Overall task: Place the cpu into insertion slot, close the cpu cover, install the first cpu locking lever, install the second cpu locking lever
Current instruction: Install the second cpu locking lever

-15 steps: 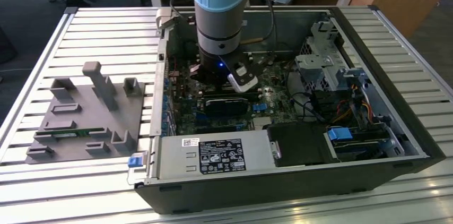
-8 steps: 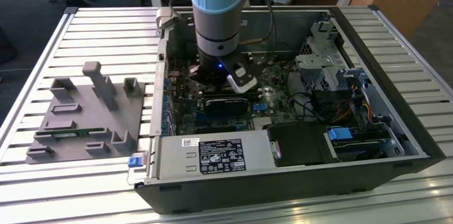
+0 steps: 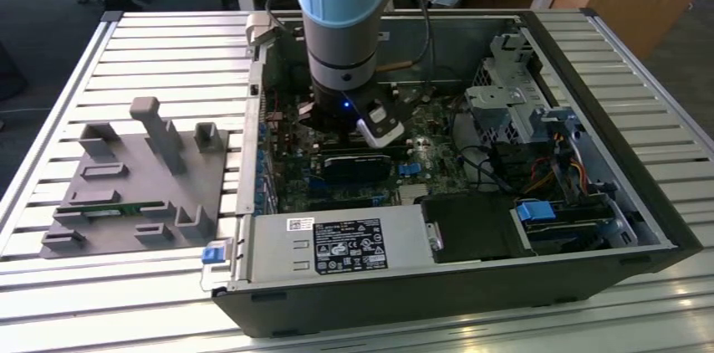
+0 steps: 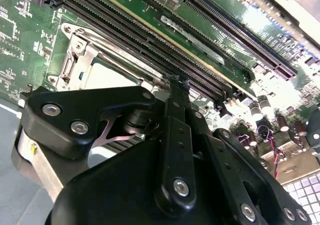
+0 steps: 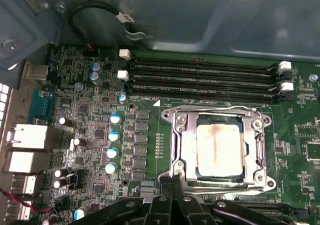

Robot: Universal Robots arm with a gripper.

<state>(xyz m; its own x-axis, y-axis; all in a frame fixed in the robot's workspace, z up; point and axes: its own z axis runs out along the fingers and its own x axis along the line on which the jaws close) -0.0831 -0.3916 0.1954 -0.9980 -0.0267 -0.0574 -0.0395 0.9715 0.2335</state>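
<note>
Now claw (image 5: pixel 172 181) at cpu cover (image 5: pixel 218 149) edge

Grey arm (image 3: pixel 344 27), black screwed tool (image 4: pixel 172 92)

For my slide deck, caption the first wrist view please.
Gripper poised at the edge of the cpu cover, closed beside the cpu seated in its socket.

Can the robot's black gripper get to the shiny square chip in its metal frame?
Probably yes. The black gripper hangs right at the silver frame's edge beside the dull silver square chip, with nothing lying over it.
</note>
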